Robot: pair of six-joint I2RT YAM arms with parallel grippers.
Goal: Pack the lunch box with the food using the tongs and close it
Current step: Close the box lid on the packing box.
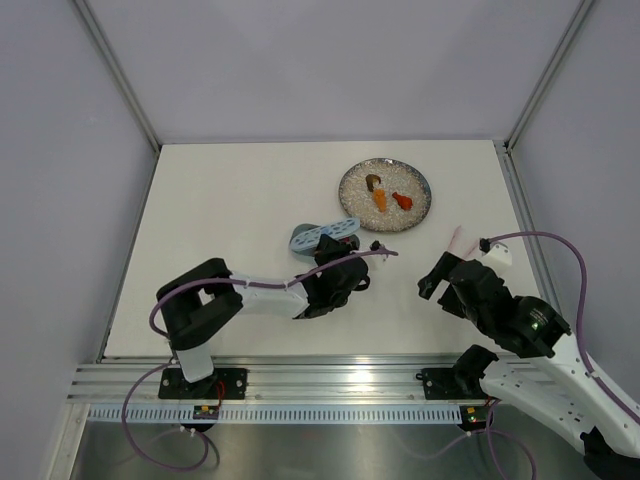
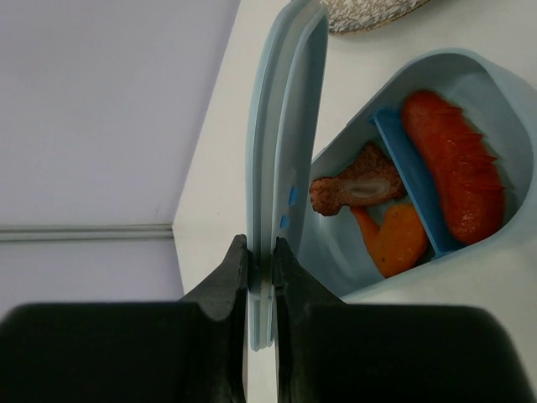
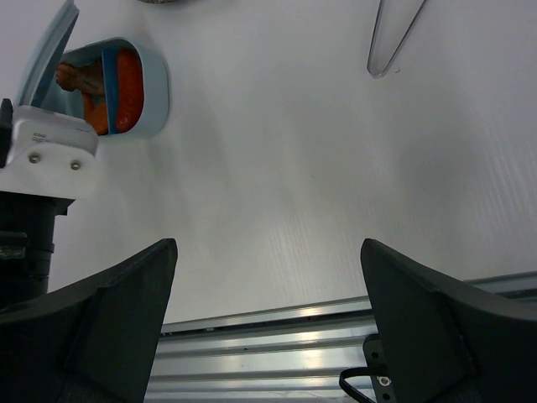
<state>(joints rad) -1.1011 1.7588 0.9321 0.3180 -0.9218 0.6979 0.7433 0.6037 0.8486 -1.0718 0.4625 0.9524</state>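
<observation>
The left gripper is pinched shut on the bottom edge of the lid, a pale-blue oblong with rounded ends. The lid stands upright on its edge, rising straight out from between the fingertips. From the left wrist it shows almost edge-on, so its faces are hard to make out. From above, its upper face is speckled blue.

Just right of the held lid, touching or nearly touching it, sits the lunch box, a pale-blue tub with a darker blue divider across its width. A ridged red piece lies on the far side of the divider. A brown piece and an orange piece lie on the lid side. The lid hides the tub's left wall. In the top view the lid and the gripper cover most of the tub.

Beyond both, further from the hand, is a grey speckled plate with more food on it, brown, orange and red.

The slim whitish tongs lie on the table ahead and right of the right gripper, their tip end cut off by the frame. That gripper is spread wide and holds nothing.
</observation>
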